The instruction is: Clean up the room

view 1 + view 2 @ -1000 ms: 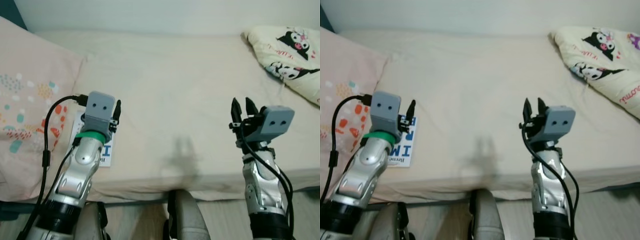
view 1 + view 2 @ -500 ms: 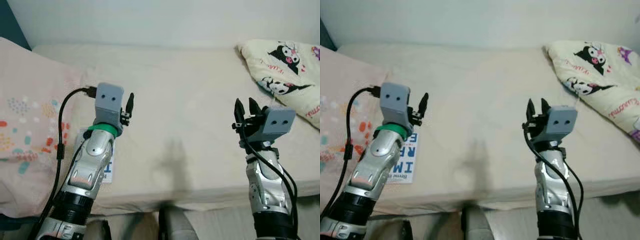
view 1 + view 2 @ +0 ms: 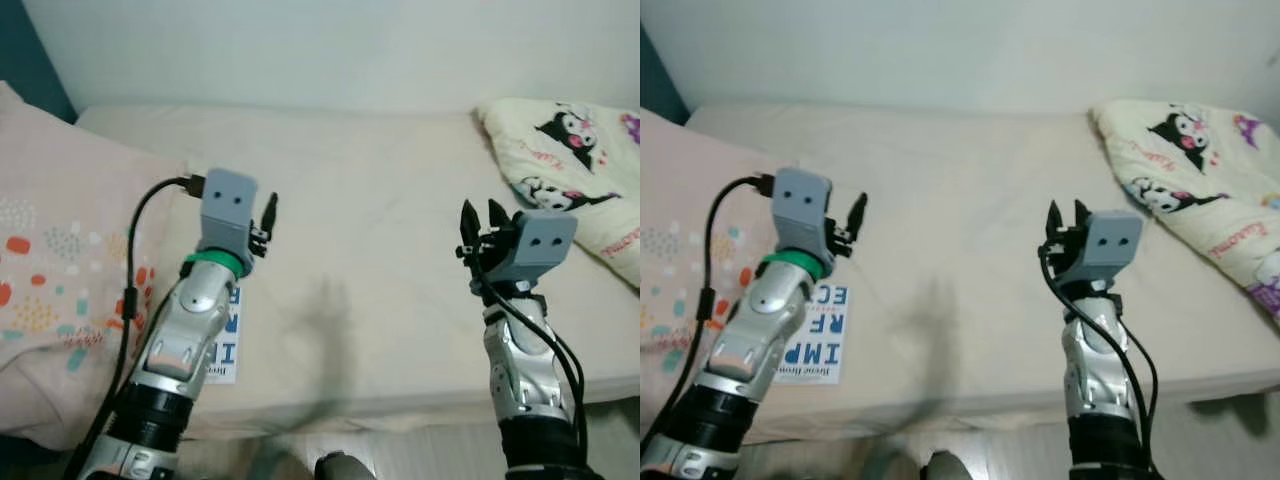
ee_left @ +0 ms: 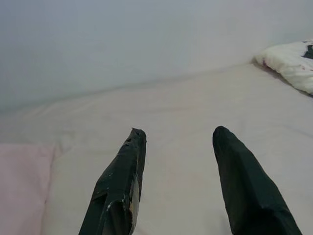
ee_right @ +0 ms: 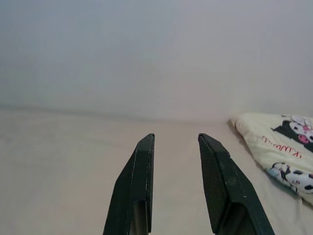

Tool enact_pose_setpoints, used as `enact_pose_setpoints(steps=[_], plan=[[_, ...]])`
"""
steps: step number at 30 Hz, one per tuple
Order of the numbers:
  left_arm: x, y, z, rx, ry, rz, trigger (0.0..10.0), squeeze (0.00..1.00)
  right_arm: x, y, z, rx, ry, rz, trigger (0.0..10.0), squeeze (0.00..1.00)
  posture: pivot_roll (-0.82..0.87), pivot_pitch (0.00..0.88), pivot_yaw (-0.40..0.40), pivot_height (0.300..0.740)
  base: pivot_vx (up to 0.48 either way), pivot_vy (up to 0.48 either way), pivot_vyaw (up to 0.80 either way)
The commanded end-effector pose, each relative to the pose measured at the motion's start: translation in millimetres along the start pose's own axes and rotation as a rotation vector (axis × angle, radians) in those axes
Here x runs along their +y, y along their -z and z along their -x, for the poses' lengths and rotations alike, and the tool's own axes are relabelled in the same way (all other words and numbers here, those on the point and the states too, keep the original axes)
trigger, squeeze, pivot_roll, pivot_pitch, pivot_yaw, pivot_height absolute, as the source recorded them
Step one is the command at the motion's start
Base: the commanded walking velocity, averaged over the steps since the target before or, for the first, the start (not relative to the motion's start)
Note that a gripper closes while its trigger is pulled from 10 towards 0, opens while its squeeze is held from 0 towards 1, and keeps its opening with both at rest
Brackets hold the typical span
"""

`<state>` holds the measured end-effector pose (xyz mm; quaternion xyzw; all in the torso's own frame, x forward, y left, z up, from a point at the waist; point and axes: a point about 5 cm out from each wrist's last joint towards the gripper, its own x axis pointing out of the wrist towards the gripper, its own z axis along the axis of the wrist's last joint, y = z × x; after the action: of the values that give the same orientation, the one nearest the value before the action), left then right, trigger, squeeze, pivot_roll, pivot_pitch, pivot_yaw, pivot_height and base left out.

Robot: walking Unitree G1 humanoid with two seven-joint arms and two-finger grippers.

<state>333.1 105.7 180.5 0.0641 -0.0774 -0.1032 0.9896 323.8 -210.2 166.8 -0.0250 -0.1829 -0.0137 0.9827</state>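
A white booklet with big blue letters (image 3: 818,340) lies flat near the front edge of the cream bed (image 3: 370,200), partly under my left arm. My left gripper (image 3: 268,214) is raised above the sheet just beyond the booklet, open and holding nothing; in the left wrist view its fingers (image 4: 122,181) stand wide apart over bare sheet. My right gripper (image 3: 481,214) is held up over the right half of the bed, open and empty. The right wrist view has that gripper's fingers (image 5: 139,186) pointing toward the wall.
A pink pillow with coloured spots (image 3: 60,270) covers the bed's left end. A cream quilt with cartoon prints (image 3: 570,170) is bunched at the right end. A pale wall (image 3: 300,50) runs along the far side. Floor shows below the bed's front edge.
The camera has shifted, so the bed sits differently in the picture. My left gripper has risen and reached further over the sheet, uncovering more of the booklet. Both grippers stay open.
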Motion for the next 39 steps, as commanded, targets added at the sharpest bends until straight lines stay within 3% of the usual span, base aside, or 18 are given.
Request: enact_pose_setpoints(steps=[1, 6, 13, 20, 39], plan=[[-4.7, 9, 3.1, 0.03, 0.027, -0.015, 10.0, 0.0, 2.0, 6, 2.5, 0.015, 0.009, -0.013, 10.0, 0.0, -0.15, 0.031, -0.024, 0.74, 0.0, 0.0, 0.0], [-14.5, 10, 5.7, 0.004, 0.076, -0.047, 10.0, 0.0, 3.2, 7, 5.3, 0.021, 0.003, -0.016, 10.0, 0.0, -0.16, 0.04, -0.034, 0.74, 0.0, -0.053, 0.0], [-21.3, 12, 8.9, 0.003, 0.087, -0.026, 10.0, 0.0, 1.2, 12, 9.5, 0.042, 0.0, -0.01, 10.0, 0.0, -0.17, 0.044, -0.047, 0.74, 0.0, -0.302, 0.0], [-36.3, 19, 13.5, 0.01, 0.114, -0.02, 10.0, 0.0, -12.4, 11, 9.5, 0.05, 0.017, 0.02, 10.0, 0.0, -0.19, 0.046, -0.067, 0.74, 0.0, -0.34, 0.0], [-34.5, 23, 16.6, 0.024, 0.12, -0.036, 10.0, 0.0, -9.1, 20, 16.7, 0.081, 0.018, 0.01, 10.0, 0.0, -0.19, 0.073, -0.051, 0.74, 0.0, -0.467, 0.0]])
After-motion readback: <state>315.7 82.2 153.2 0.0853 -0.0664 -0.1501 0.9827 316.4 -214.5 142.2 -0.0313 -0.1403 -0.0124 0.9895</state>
